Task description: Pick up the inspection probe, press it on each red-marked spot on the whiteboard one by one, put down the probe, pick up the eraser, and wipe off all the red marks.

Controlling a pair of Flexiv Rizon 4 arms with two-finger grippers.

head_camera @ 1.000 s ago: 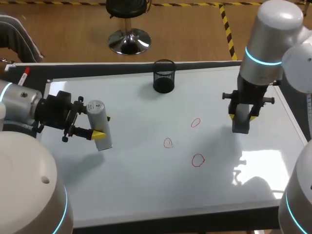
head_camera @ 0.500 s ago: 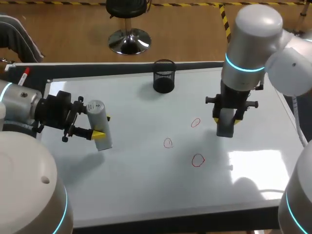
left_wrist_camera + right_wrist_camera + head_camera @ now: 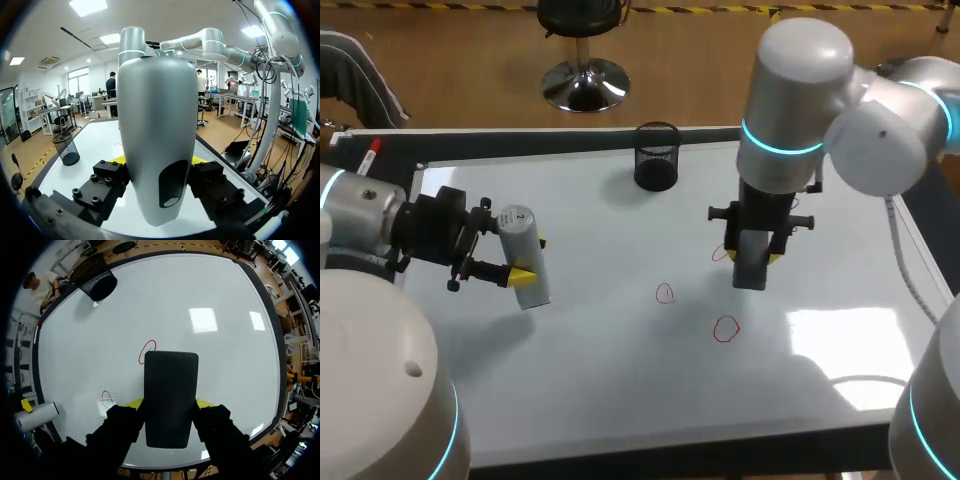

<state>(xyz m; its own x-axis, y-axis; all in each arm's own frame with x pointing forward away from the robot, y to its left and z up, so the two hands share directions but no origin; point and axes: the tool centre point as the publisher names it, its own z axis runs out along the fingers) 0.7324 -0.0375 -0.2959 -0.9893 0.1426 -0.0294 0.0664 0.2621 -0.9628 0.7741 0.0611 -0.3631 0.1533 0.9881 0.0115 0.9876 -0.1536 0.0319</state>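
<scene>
The inspection probe (image 3: pixel 520 240), a pale grey cylinder, hangs above the whiteboard (image 3: pixel 590 380) at its left side. My left gripper (image 3: pixel 528 258) is shut on it. In the left wrist view the probe (image 3: pixel 160 125) fills the space between the left gripper's (image 3: pixel 159 162) jaws. My right gripper (image 3: pixel 752 255) is shut on the dark eraser (image 3: pixel 750 272), just above the board near its middle. The eraser is beside the upper red mark (image 3: pixel 719 251). Two more red marks (image 3: pixel 664 293) (image 3: pixel 725 329) lie on the board. In the right wrist view the eraser (image 3: pixel 171 395) sits beside a red mark (image 3: pixel 147 351).
A black mesh cup (image 3: pixel 657 156) stands at the back middle of the board. A red-capped marker (image 3: pixel 370 155) lies on the dark rim at the far left. The board's right half is bare, with a glare patch (image 3: pixel 845 340).
My right arm has carried the eraser leftward from the board's right side to beside the upper red mark. The left arm and the probe have stayed still.
</scene>
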